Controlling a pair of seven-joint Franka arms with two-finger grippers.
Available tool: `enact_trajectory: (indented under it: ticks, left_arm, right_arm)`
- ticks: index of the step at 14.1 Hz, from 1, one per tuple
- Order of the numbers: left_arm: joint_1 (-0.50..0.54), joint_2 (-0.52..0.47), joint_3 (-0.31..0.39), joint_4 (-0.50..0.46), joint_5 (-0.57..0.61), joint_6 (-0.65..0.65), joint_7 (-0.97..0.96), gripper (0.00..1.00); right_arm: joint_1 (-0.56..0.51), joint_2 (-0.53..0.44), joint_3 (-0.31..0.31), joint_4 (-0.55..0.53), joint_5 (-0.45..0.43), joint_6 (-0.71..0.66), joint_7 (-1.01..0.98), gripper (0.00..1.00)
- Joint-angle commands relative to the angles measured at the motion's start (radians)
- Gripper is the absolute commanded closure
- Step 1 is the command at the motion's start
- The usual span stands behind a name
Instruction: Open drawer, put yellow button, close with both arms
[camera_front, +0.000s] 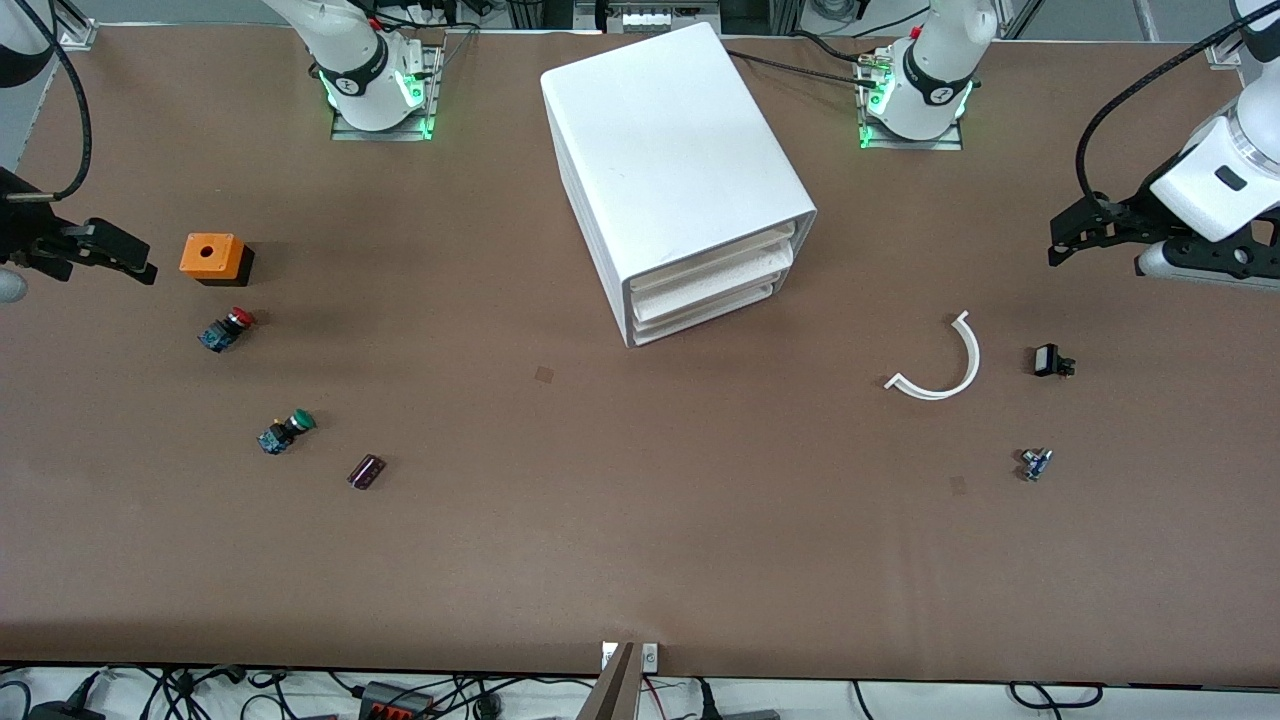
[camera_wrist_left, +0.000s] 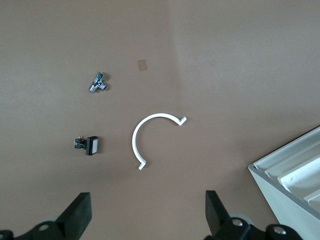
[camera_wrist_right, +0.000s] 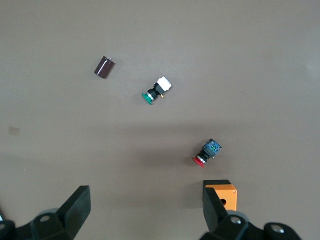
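The white drawer cabinet (camera_front: 680, 170) stands mid-table, and its stacked drawers (camera_front: 712, 286) sit flush in the opening that faces the front camera; one corner shows in the left wrist view (camera_wrist_left: 292, 180). The yellow button shows in the front and right wrist views. My left gripper (camera_front: 1062, 243) hangs open over the left arm's end of the table, with bare table between its fingers (camera_wrist_left: 77, 212). My right gripper (camera_front: 125, 262) hangs open over the right arm's end, beside the yellow button (camera_front: 212, 256), also empty (camera_wrist_right: 145, 207).
Near the right gripper lie a red-capped button (camera_front: 226, 329), a green-capped button (camera_front: 285, 431) and a small dark purple block (camera_front: 366, 471). Toward the left arm's end lie a white curved strip (camera_front: 945, 365), a black part (camera_front: 1050, 360) and a small metal part (camera_front: 1035, 463).
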Motion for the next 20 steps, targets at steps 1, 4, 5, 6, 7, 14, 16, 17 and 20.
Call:
enact_trajectory:
  ticks: [1,4,5,6,7,14,16,17,20]
  left_arm:
    - [-0.011,-0.017,0.017,-0.010,0.008,-0.016,0.026,0.00]
    - [-0.011,-0.011,0.011,0.007,0.009,-0.033,0.024,0.00]
    - [-0.011,-0.011,0.008,0.009,0.009,-0.033,0.023,0.00]
    - [-0.013,-0.011,0.006,0.009,0.009,-0.033,0.023,0.00]
    - [-0.011,-0.011,0.006,0.009,0.009,-0.033,0.023,0.00]
    - [-0.016,-0.010,0.002,0.018,0.009,-0.034,0.023,0.00]
    - [-0.016,-0.010,0.002,0.018,0.009,-0.039,0.023,0.00]
    - [-0.016,-0.010,0.002,0.023,0.009,-0.047,0.021,0.00]
    - [-0.016,-0.008,0.002,0.027,0.009,-0.059,0.023,0.00]
  right_arm:
    - [0.005,-0.008,0.002,0.007,0.001,-0.003,0.013,0.00]
    - [0.006,-0.014,0.002,0.007,0.001,-0.006,0.011,0.00]
    - [0.006,-0.015,0.002,0.007,-0.001,-0.006,0.011,0.00]
    - [0.006,-0.015,0.004,0.007,-0.001,-0.006,0.011,0.00]
    - [0.006,-0.016,0.004,0.007,0.001,-0.007,0.006,0.00]
    - [0.035,-0.018,0.005,-0.002,-0.004,-0.003,0.009,0.00]
    - [0.051,-0.018,0.005,-0.005,-0.010,-0.004,0.009,0.00]
    - [0.051,-0.018,0.005,-0.005,-0.011,-0.004,0.009,0.00]
    - [0.051,-0.018,0.005,-0.005,-0.010,-0.003,0.009,0.00]
